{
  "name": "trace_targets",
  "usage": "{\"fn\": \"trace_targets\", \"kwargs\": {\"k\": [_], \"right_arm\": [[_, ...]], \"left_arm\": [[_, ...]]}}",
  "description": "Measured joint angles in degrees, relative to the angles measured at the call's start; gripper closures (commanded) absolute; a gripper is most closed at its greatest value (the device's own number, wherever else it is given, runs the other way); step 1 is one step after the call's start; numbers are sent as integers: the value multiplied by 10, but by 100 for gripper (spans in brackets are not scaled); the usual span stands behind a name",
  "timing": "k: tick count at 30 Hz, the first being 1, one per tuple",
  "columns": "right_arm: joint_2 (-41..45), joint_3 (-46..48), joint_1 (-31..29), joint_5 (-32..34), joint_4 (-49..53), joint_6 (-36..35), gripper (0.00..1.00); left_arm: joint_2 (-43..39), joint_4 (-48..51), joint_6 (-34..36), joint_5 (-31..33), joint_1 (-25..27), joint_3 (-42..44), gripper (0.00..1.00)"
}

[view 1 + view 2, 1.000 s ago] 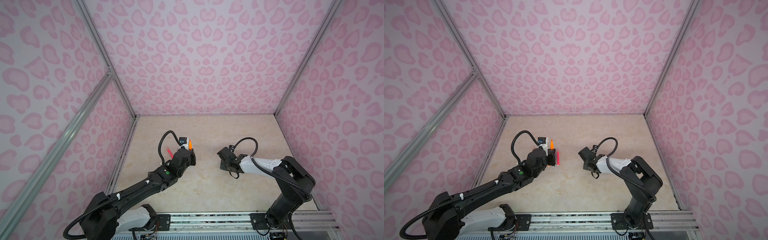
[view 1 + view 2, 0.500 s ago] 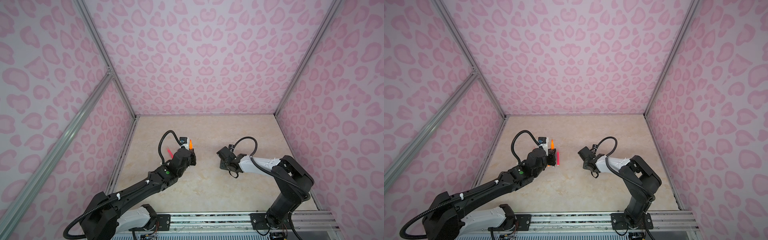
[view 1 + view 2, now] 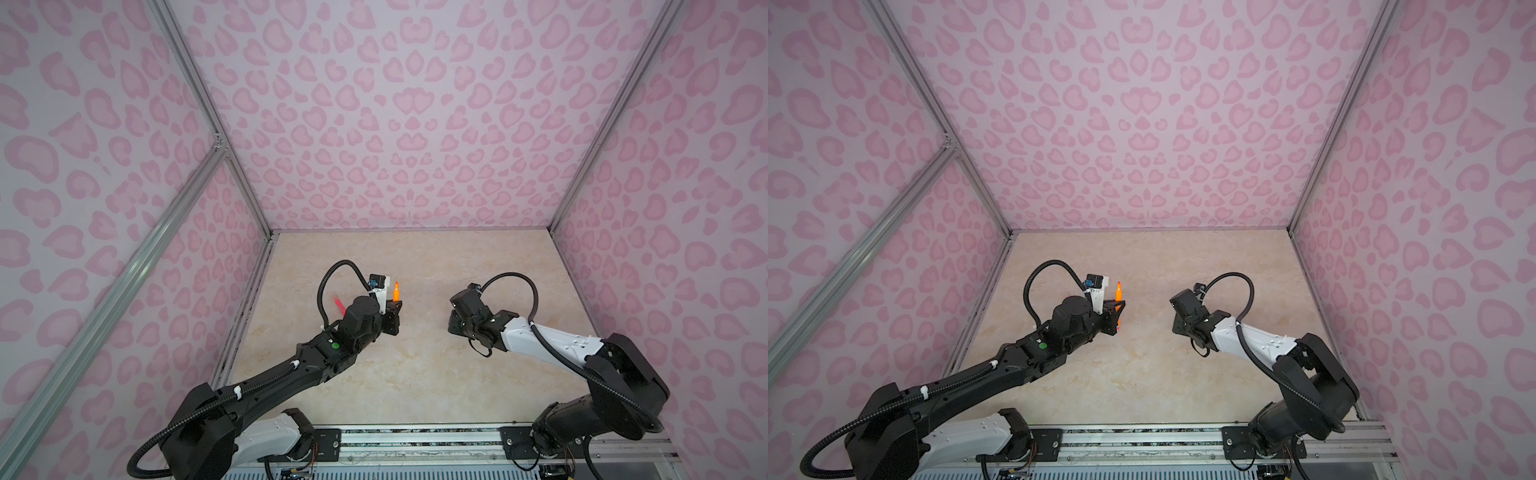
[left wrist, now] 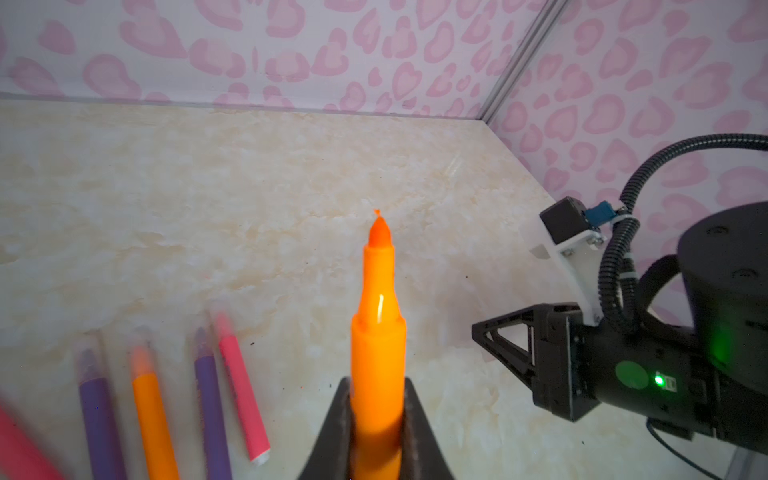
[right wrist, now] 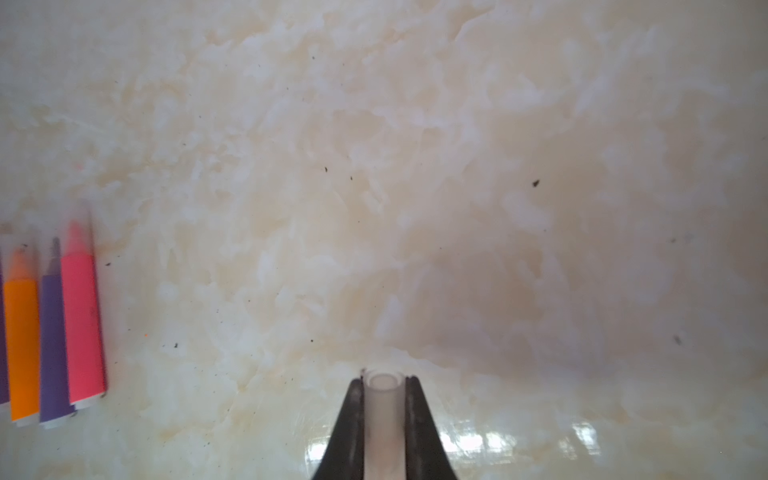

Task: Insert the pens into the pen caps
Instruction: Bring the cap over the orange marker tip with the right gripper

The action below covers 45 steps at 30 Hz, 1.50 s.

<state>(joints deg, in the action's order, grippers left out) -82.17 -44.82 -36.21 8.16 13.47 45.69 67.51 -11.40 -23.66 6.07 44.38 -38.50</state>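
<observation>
Gripping an orange pen [image 4: 378, 332], the left tool [image 4: 377, 388] is hovering apart from the right tool [image 5: 384, 381], clamped on a clear cap [image 5: 383, 419], not yet joined; four pens [image 4: 243, 399] beside the left tool look capped.

Robot lab test cell: heart-print panel walls [image 3: 399, 104], aluminium frame posts [image 3: 613, 112], marble-look table [image 3: 415, 374], base rail [image 3: 415, 436], two mounted robot arms [image 3: 270, 382] [image 3: 552, 345].
</observation>
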Motion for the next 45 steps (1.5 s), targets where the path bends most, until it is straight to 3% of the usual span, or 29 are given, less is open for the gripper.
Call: {"fn": "trace_targets", "kwargs": {"k": [9,12,18,24,32,45], "right_arm": [[188,46,4,-42,-60,23,100],[208,53,3,-54,-107,38,100],[183,26,-7,-105,-222,40,100],[169,-30,-68,-142,-287,-8,100],[168,-36,-92,-137,-305,-52,100],[132,-36,-102,-147,-336,-62,100]], "left_arm": [[1,-56,10,-126,7,10,96],[-5,-69,13,-160,11,18,96],[-12,-89,23,-199,15,22,96],[-22,-93,27,-206,17,22,96],[-28,-92,28,-200,18,22,96],[-31,-92,29,-197,19,22,96]]}}
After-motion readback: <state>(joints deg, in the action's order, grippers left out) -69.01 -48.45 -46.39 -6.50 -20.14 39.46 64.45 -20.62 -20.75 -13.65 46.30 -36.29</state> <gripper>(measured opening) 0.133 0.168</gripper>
